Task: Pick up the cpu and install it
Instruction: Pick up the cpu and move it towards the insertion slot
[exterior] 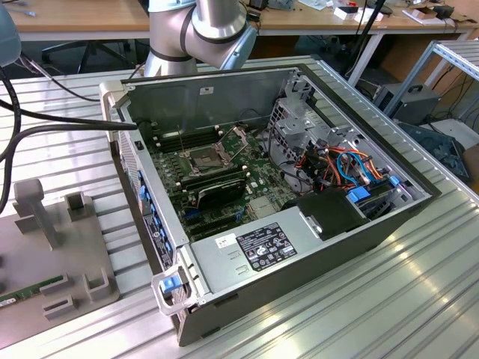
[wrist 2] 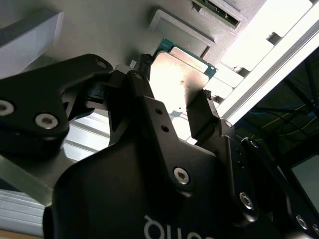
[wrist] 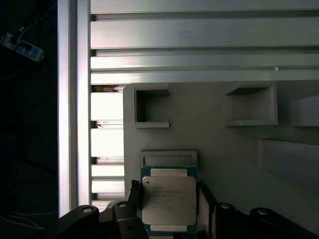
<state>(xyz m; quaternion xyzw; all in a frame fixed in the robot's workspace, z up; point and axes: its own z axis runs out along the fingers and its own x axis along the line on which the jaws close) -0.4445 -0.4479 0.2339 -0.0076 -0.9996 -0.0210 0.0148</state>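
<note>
Two fingers (wrist 2: 199, 114) of the gripper (wrist 2: 175, 78) clamp the cpu (wrist: 168, 199) by opposite edges over the grey holder (wrist: 224, 149); it seems best held level, without harder squeezing.

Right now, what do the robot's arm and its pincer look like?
The arm is smooth silver-grey metal with rounded joints. The pincer is matte black: angular linked fingers, silver bolt heads, pale lettering on its body.
</note>
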